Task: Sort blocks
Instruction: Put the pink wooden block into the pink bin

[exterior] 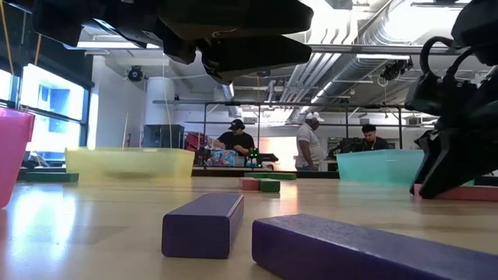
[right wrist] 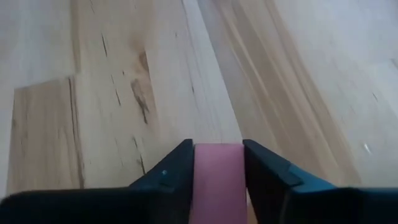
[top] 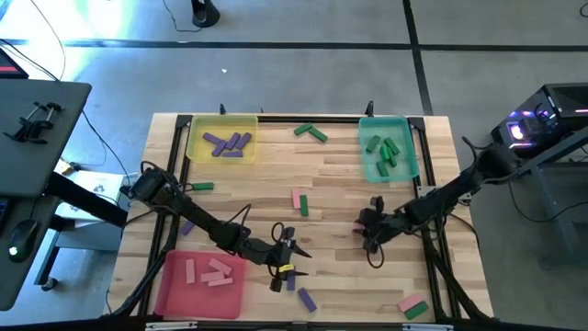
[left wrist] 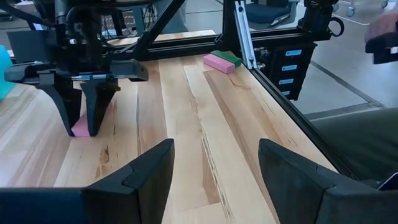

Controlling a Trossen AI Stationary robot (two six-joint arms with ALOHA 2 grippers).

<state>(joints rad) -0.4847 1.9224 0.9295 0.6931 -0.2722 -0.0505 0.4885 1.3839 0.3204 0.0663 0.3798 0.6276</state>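
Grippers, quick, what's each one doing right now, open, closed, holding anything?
Left gripper: open, empty, over the table's near middle.
Right gripper: fingers either side of a pink block on the table; whether it is gripped cannot be told.

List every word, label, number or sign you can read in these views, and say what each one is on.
None can be read.
Blue label strips on the black box beyond the wooden table's edge: too blurred to read.
The small green, pink and purple blocks, such as the pink block between the right gripper's fingers, bear no print.
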